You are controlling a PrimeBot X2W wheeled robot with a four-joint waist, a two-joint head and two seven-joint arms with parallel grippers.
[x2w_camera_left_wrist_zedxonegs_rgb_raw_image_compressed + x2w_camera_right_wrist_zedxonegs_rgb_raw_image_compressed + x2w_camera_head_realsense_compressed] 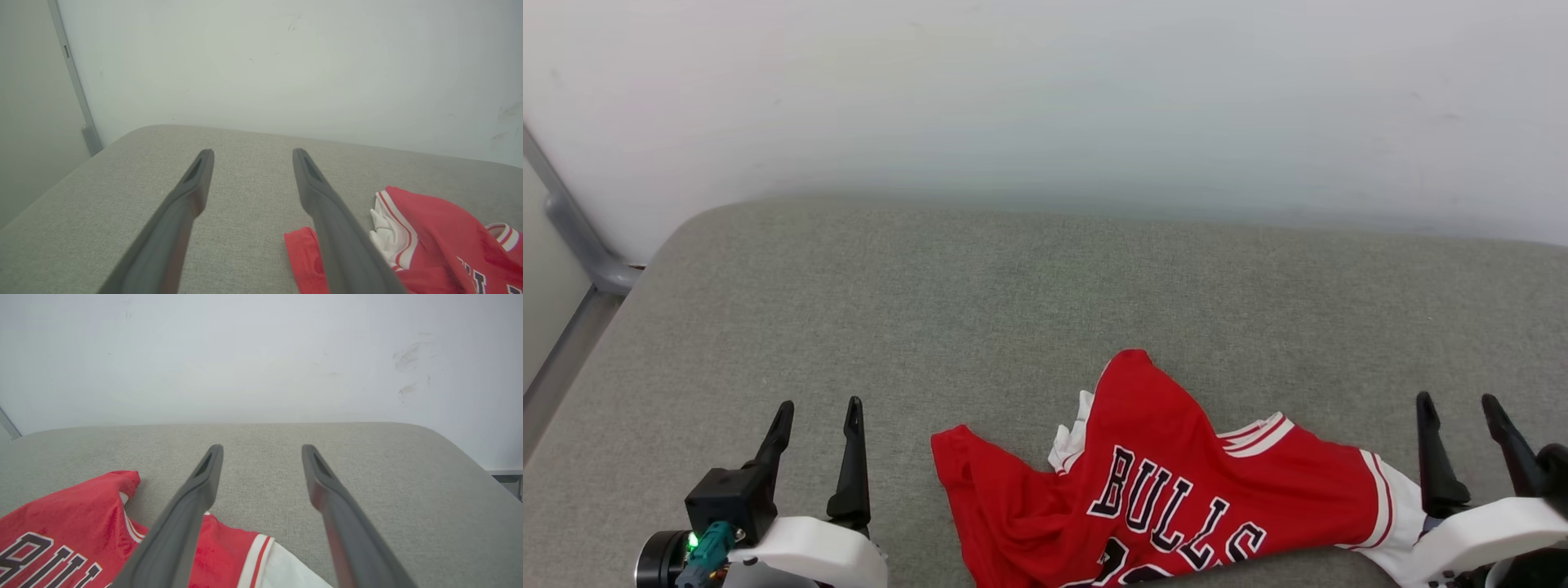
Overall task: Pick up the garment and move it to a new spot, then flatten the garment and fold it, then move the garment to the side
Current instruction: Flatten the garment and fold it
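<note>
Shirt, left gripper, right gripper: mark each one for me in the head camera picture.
shirt [1168,425], head view, plain red cloth near its middle.
left gripper [819,404], head view, midway between its two open fingertips.
right gripper [1457,400], head view, midway between its two open fingertips.

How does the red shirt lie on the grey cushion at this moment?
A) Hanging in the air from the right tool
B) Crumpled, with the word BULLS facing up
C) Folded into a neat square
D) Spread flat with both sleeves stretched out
B: the shirt lies rumpled on the cushion with the black BULLS letters facing up, while the left tool and right tool are both open and hold nothing.
</note>
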